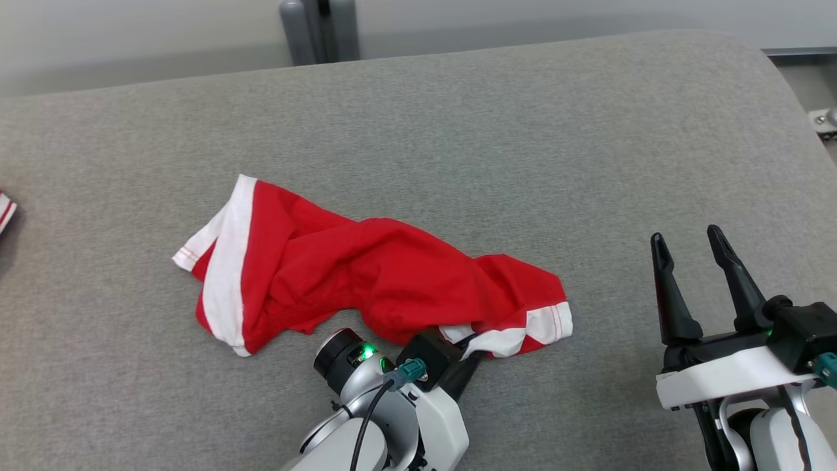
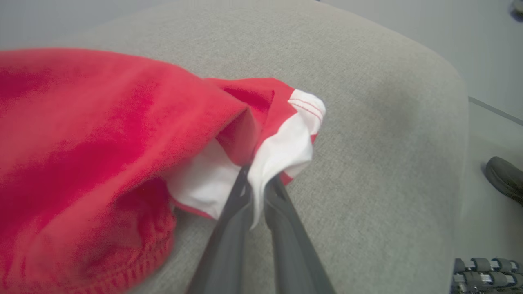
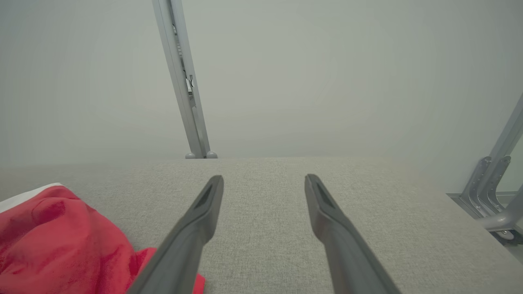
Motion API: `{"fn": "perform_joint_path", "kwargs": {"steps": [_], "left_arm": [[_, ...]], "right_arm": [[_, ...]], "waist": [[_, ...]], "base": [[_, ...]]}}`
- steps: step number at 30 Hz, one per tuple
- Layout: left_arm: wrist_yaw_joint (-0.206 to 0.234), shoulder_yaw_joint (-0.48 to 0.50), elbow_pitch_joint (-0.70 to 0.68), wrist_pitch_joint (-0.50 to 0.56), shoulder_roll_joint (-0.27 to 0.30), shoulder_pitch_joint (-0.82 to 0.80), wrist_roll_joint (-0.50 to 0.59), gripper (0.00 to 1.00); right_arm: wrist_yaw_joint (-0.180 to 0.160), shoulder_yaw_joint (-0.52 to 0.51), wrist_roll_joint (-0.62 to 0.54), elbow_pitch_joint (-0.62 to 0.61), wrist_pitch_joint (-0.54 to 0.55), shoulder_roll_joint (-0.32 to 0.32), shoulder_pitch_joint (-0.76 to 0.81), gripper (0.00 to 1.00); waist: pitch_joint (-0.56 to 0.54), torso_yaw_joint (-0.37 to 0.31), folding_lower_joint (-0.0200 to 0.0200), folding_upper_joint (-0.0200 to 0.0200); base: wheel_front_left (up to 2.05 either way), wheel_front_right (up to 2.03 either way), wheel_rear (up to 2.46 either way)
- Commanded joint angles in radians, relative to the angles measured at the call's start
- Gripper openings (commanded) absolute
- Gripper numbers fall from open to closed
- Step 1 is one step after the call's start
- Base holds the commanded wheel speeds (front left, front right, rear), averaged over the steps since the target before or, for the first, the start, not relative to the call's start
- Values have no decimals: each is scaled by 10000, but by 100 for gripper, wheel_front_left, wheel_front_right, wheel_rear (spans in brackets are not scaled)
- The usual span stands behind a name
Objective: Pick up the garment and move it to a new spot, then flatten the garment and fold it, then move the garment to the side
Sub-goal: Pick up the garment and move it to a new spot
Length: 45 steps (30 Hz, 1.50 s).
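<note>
The garment [image 1: 366, 275] is red with white bands and lies crumpled in the middle of the grey padded surface [image 1: 458, 131]. My left gripper [image 1: 472, 350] sits at its near right corner, shut on the white hem. In the left wrist view the two fingers [image 2: 229, 228] pinch a fold of white hem of the garment [image 2: 282, 151] between them. My right gripper [image 1: 688, 245] hovers open at the right, well apart from the cloth, nothing between its fingers. The right wrist view has the open right gripper [image 3: 263, 181] over bare grey fabric, with the garment [image 3: 53, 241] at lower left.
A red-and-white piece of cloth [image 1: 5, 210] pokes in at the far left edge. A grey post [image 1: 320, 29] stands behind the surface. The surface's right edge drops off near a metal frame [image 3: 494, 192]. A dark shoe [image 2: 504, 177] rests on the floor.
</note>
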Motion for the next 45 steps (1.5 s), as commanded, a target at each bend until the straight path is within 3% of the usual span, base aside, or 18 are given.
{"fn": "perform_joint_path", "kwargs": {"steps": [1, 7, 16, 25, 30, 38, 45], "left_arm": [[-60, -44, 99, 11, 51, 20, -57, 100], [-27, 281, 267, -252, 90, 358, -713, 100], [872, 1646, -625, -766, 894, 1099, -1536, 100], [2087, 3588, -2045, -2299, 1555, 1469, -2003, 100], [2440, 4436, -2754, -2869, 1805, 1547, -2013, 100], [2968, 4470, -3610, -2716, 2662, 2321, -1096, 100], [3373, 4658, -4321, -2243, 3005, 3099, -1193, 100]], "right_arm": [[16, -64, -4, -16, -77, -37, -102, 100], [16, -123, -78, 121, -95, -39, -27, 100], [16, -227, -138, 164, 3, -38, 242, 100], [16, -321, -203, -10, 178, -38, 434, 100], [16, -286, -210, -71, 245, -36, 509, 100], [16, -278, -300, -104, 320, -39, 723, 100], [16, -300, -143, -72, 297, -39, 1163, 100]], "waist": [[-31, 182, 0, 0], [-404, 660, 0, 0], [-1064, 1257, 0, 0], [-1554, 1655, 0, 0], [-1735, 1711, 0, 0], [-1858, 1586, 0, 0], [-2115, 1515, 0, 0]], "base": [[0, 0, 0], [0, 0, 0], [0, 0, 0], [0, 0, 0], [0, 0, 0], [0, 0, 0], [0, 0, 0]]}}
